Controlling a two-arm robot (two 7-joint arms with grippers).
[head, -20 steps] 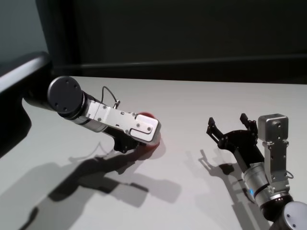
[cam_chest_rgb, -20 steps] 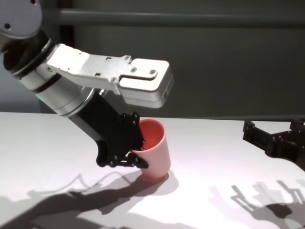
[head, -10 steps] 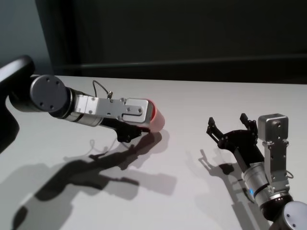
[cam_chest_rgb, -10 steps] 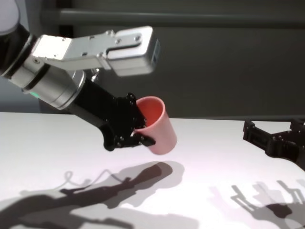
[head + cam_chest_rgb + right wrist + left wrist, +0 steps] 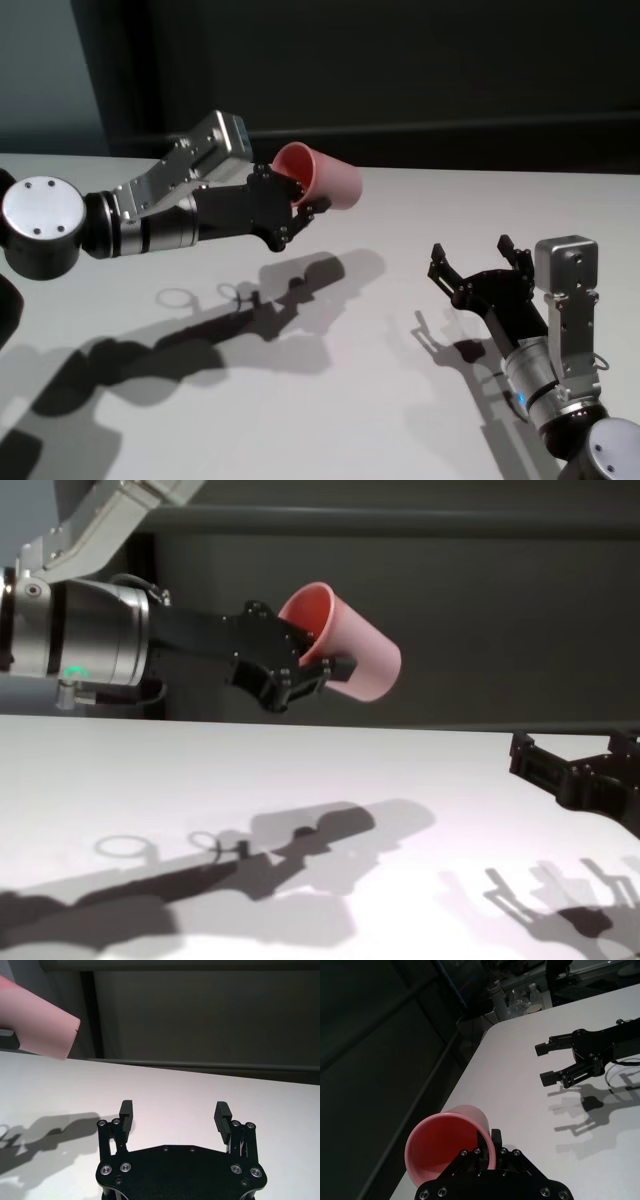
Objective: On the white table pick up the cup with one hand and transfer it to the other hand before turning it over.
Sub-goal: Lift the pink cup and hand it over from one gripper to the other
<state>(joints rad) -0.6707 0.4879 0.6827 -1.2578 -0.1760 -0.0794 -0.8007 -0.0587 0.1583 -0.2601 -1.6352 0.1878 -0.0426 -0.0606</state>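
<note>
So the left gripper (image 5: pixel 297 203) is clamped onto the rim of the plain pink tapered plastic cup (image 5: pixel 322 179), one finger inside the mouth and one outside on the wall. The cup is up in the air, well clear of the big plain white tabletop (image 5: pixel 400 330), over its left-centre part toward the far edge. It's lying almost on its side, narrow flat base pointing right toward the other arm, open mouth facing back along the left arm. You can see its shadow on the tabletop below.

The right gripper (image 5: pixel 474 271) is low over the right side of the tabletop, fingers spread wide with nothing in them, well apart from the cup. Looks like it's waiting for the handoff.

Handling-wise, my guess is this thing is really light and fairly stiff, thin-walled plastic though, so a hard squeeze would probably flex it. The wall looks smooth and matte, and with that taper I'd bet it could slide out toward the narrow end if pinched loosely. Since the left one has the rim, the free spot is the lower wall near the base, which is the end already pointing right. I'd grab across the body there, snug but not crushing, before the left one lets go.
</note>
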